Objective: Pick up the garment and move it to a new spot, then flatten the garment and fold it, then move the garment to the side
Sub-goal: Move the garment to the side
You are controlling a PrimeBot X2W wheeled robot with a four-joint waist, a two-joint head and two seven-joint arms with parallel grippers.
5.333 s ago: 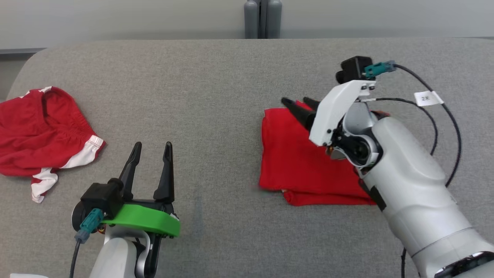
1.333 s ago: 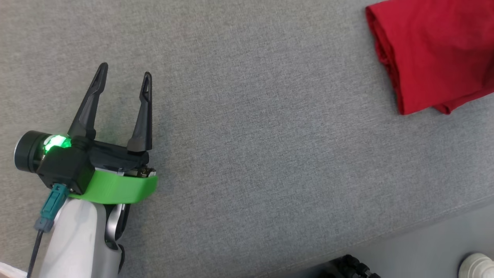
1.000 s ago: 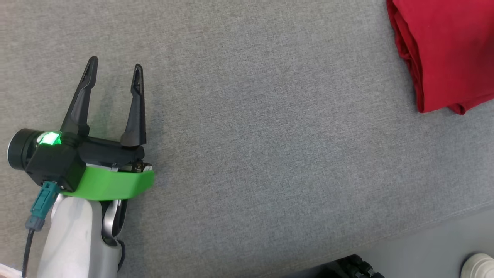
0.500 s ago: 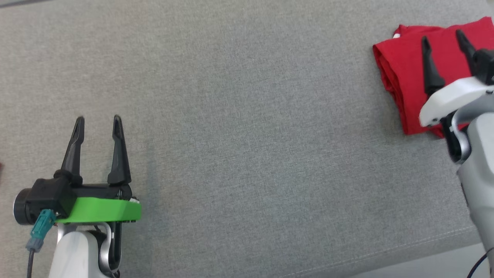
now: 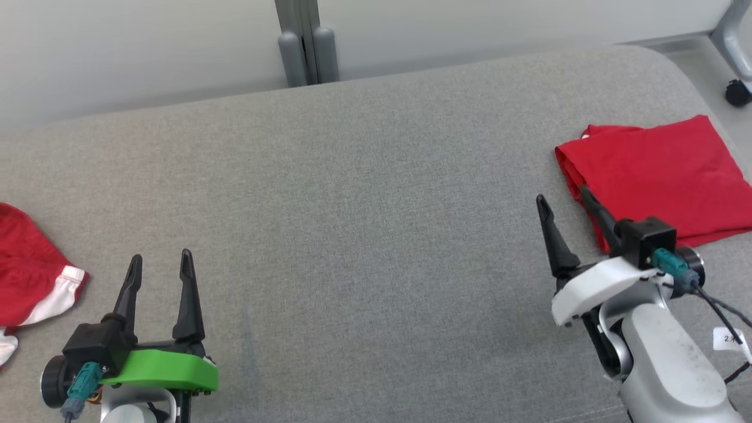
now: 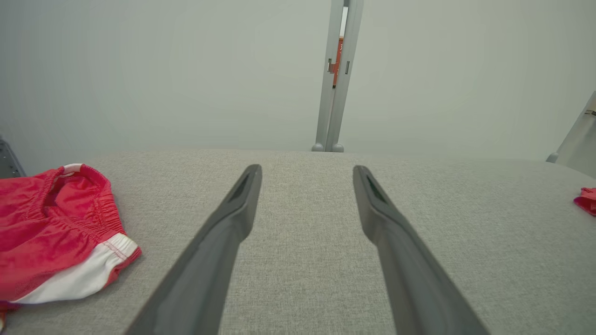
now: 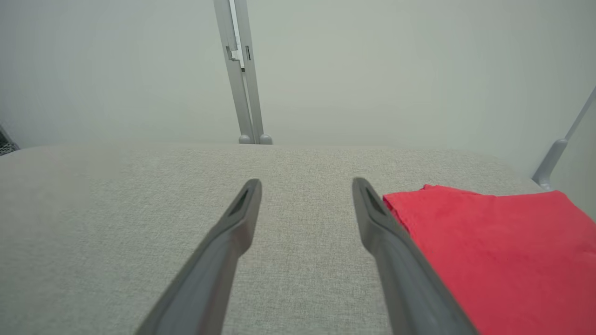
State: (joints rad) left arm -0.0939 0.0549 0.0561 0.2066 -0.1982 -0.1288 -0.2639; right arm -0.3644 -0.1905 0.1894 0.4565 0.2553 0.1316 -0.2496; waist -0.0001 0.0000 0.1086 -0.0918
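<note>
L gripper (image 5: 161, 257) & R gripper (image 5: 559, 194) both wide, R beside folded red garment (image 5: 652, 170)

The table (image 5: 364, 194) spans the whole width, with a wall (image 5: 147, 41) behind its far edge and an upright post (image 5: 305, 47) standing at that edge, a little left of the middle. The folded garment (image 5: 652, 173) lies flat on the table's far right end, near the rounded corner. The shorts (image 5: 32, 276) lie on the far left end, well apart from it. The left gripper (image 5: 161, 257) sits over the near left part, just right of the shorts, fingers (image 5: 188, 299) pointing away. The right gripper (image 5: 560, 195) sits at the near right, by the folded garment's near left corner; one finger crosses that edge, held well above it. A wheel (image 5: 735, 92) stands beyond the table's far right corner.
</note>
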